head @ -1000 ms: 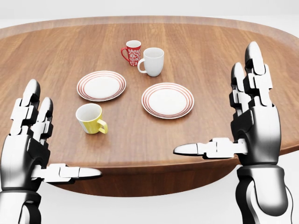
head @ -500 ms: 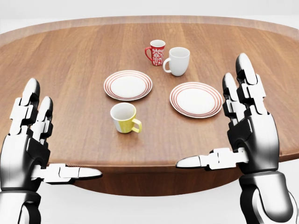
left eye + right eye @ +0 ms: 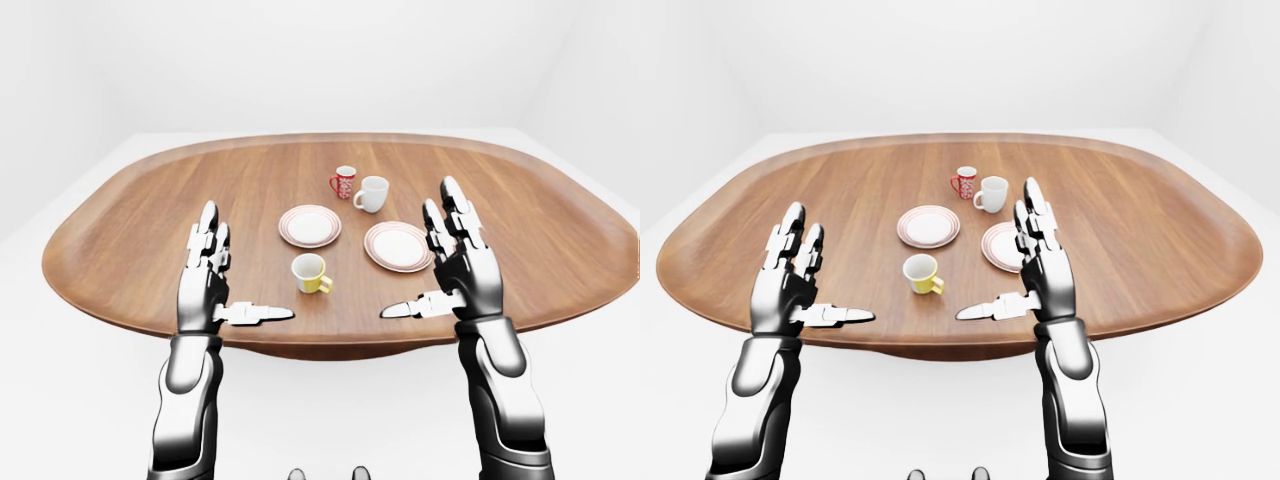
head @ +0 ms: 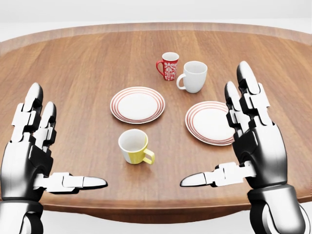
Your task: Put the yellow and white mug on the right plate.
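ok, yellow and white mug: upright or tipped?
Upright: the yellow and white mug stands on the table, white inside showing through its rim, handle sideways.

In the head view the right hand point(image 4: 253, 146) covers the right edge of the right plate point(image 4: 207, 122). The table point(image 4: 73, 63) runs off both sides there, and both forearms are cut at the bottom. The red mug's point(image 4: 169, 65) pattern is too small to read.
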Robot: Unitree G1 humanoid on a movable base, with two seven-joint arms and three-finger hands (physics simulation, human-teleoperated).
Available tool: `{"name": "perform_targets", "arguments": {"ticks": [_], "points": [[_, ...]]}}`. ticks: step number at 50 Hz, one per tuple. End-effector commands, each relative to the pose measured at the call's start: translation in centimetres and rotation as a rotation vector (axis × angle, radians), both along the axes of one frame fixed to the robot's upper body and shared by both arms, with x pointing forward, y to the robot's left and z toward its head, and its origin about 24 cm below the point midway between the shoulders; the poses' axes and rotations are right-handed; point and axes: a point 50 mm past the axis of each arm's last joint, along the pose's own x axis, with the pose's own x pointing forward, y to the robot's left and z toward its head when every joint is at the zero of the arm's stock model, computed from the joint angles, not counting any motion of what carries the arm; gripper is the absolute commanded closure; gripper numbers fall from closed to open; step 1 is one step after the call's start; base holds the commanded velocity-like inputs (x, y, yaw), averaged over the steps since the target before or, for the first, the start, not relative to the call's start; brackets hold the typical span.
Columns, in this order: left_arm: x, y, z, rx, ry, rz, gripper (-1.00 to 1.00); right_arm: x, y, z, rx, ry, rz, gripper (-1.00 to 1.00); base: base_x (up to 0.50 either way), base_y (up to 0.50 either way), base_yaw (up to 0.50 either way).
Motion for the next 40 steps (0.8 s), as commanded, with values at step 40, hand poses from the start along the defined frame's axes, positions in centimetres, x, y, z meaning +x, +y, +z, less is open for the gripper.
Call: {"name": "perform_targets", "arguments": {"ticks": [40], "points": [[0.01, 0.04, 0.3, -0.003, -0.013, -0.001, -0.98, 0.35, 0.02, -0.75, -0.033, 0.035, -0.019, -1.0, 0.33, 0.0, 0.0]]}}
